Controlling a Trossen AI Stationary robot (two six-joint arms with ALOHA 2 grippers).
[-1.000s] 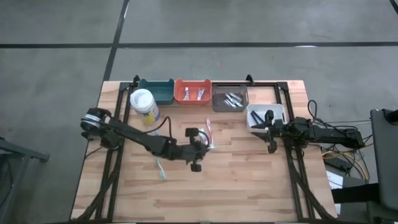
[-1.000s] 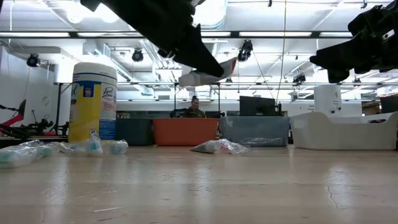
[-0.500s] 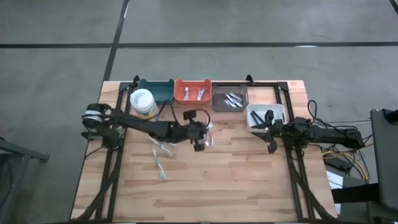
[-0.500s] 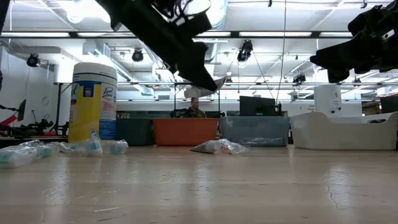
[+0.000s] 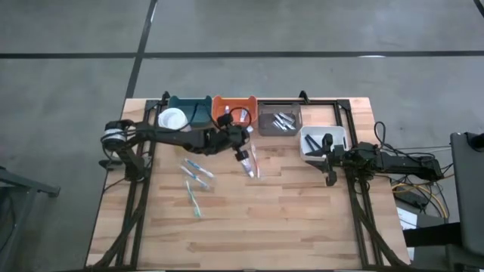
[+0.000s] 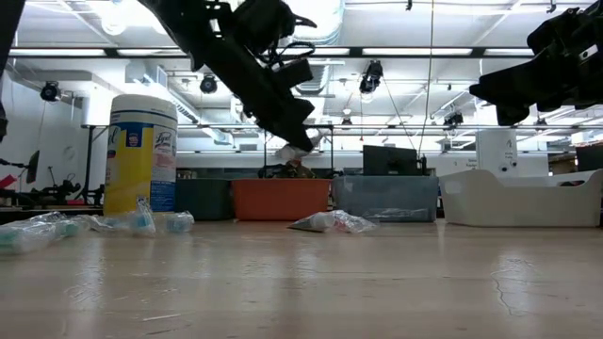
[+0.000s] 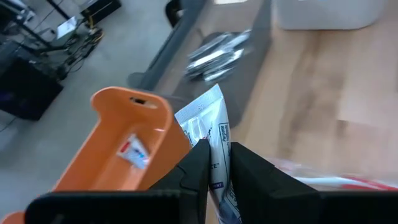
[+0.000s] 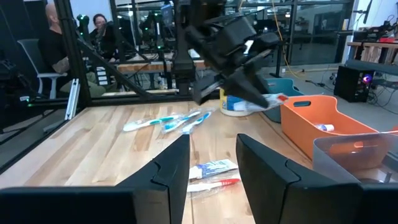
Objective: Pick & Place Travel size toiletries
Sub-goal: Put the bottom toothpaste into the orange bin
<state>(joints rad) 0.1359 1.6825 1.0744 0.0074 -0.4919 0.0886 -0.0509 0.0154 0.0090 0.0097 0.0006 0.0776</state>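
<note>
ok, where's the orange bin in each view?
High: orange bin at the table's far edge, second in the row.
Low: centre background.
Left wrist: lower left.
Right wrist: right side.
Shared landmark: grey bin beside it.

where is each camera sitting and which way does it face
High view: overhead, facing straight down on the table; both arms show.
Low view: at tabletop height, facing across to the room; arms hang in from above.
Left wrist view: on the left arm, facing the orange bin; the left claw pinches a white tube.
Right wrist view: on the right arm, facing across the table; the right claw is open.
Shared: the orange bin shows in all four.
</note>
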